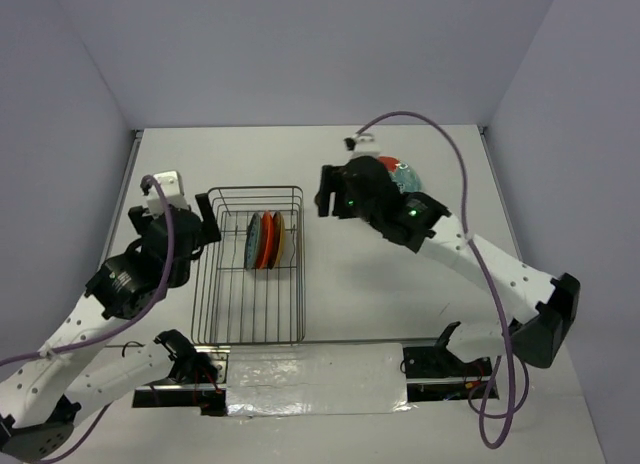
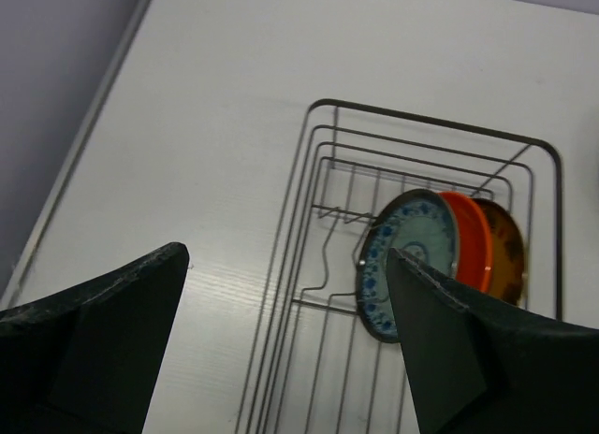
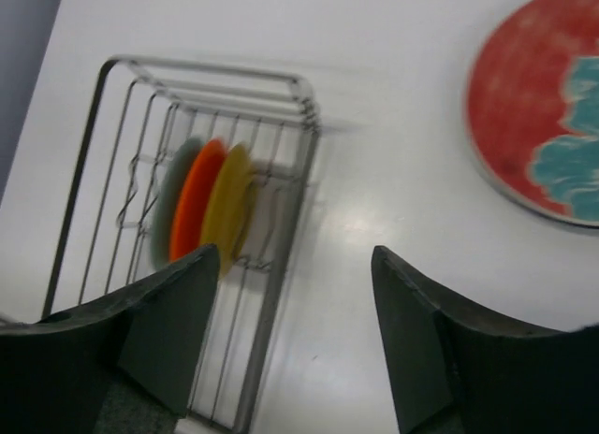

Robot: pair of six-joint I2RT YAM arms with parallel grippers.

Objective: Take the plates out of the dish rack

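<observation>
Between plates: one out, three waiting.
The red plate (image 1: 398, 170) lay flat on the counter (image 1: 350, 304) near the right claw (image 3: 295, 256), which was spread and empty. Three plates (image 1: 264, 241) stood on edge in the dish rack (image 1: 232, 294). The left claw (image 2: 288, 252), also spread and empty, hovered beside it. The next move would likely be pinching a rim between the wires.
</observation>
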